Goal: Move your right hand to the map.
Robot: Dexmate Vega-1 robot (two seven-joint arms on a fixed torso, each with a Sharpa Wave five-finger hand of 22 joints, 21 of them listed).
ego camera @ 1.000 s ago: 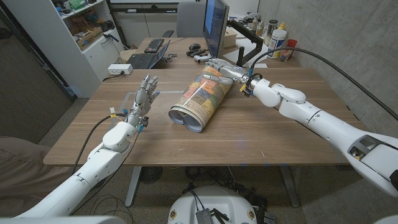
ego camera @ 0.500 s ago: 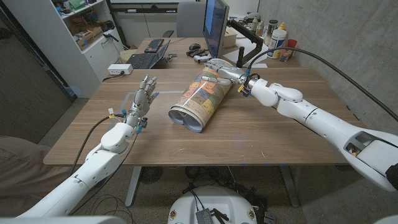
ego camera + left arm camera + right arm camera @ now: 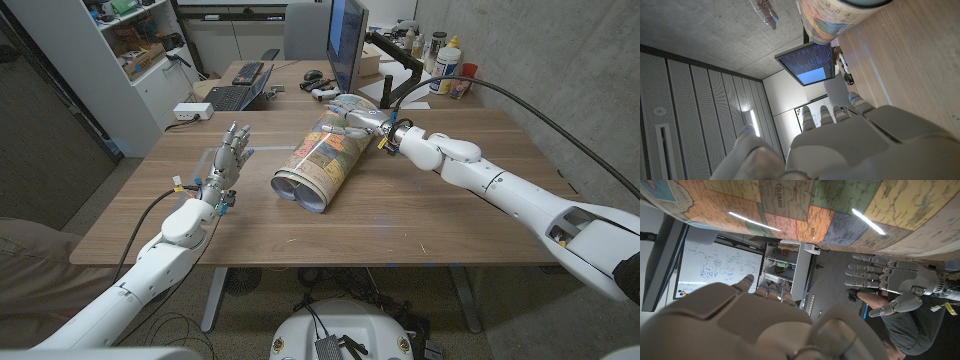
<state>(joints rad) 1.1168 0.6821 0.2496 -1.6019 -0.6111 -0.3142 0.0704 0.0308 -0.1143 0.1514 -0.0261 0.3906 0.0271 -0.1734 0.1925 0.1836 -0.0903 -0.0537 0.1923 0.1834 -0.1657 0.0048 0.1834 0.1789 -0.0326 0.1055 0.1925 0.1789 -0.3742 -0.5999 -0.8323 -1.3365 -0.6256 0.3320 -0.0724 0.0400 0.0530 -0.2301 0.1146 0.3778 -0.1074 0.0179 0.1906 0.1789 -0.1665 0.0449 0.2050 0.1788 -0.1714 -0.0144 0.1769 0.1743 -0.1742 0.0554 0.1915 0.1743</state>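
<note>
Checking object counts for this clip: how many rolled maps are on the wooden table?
1. The rolled map lies at the middle of the table, its far end beside the right hand. Nothing suggests another hidden behind it.

Bare wooden worktop [image 3: 420, 215] lies open on the near side, between the arms. The rolled multicoloured paper map [image 3: 320, 160] lies across the centre. Behind it a black flat monitor [image 3: 346, 40] blocks the far edge.
</note>
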